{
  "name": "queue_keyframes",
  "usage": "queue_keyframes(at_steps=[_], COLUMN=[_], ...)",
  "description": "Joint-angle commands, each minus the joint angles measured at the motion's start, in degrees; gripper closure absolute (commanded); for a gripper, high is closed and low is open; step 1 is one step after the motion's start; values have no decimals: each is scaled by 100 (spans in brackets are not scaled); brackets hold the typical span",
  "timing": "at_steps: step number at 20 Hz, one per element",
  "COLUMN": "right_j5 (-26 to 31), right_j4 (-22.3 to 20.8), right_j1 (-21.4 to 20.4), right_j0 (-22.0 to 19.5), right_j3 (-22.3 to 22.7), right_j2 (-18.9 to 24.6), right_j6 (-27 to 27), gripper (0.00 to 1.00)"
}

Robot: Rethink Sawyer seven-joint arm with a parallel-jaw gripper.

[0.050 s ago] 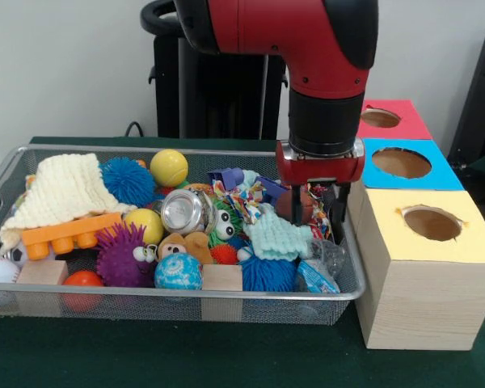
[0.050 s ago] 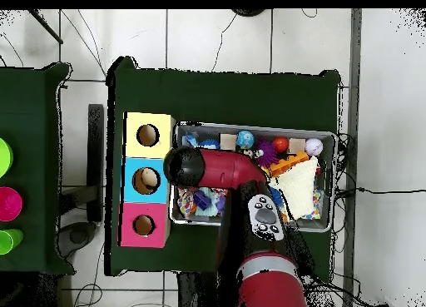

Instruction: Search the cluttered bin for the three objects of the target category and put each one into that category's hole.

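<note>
Beside the row of three hole-topped boxes, the wire bin [image 1: 352, 279] lies with its long axis across the dark green table [image 1: 186, 356], one short end against them. Nearest the bin's front corner stands the yellow box [image 1: 428, 267], then the blue box [image 1: 408, 166], then the red box [image 1: 392, 120]; each has one round hole on top. Down at that same end of the bin the gripper [image 1: 317, 212] hangs, fingers spread, one by the bin's end wall, the other in front of a brown ball [image 1: 306, 204]; I cannot tell whether they touch it. Farther from the boxes lie a cream knitted cloth [image 1: 61, 190], two yellow balls [image 1: 169, 167], two wooden blocks [image 1: 222, 279], an orange brick [image 1: 69, 233] and a silver can [image 1: 184, 212]. A pale wall stands behind, and the floor is tiled.
</note>
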Motion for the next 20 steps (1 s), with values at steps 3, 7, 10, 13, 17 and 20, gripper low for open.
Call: queue_keyframes(at_steps=[3, 7, 10, 13, 17, 20], right_j5=[-167, -292, -437, -531, -479, -430], right_j4=[372, 432, 459, 450, 411, 369], right_j1=[405, 459, 593, 652, 730, 829], right_j0=[191, 279, 271, 235, 185, 210], right_j3=[-470, -482, -554, -557, -677, -854], right_j2=[110, 27, 32, 45, 61, -6], right_j6=[1254, 1322, 1312, 1266, 1134, 1083], gripper=[0, 0, 0, 0, 0, 0])
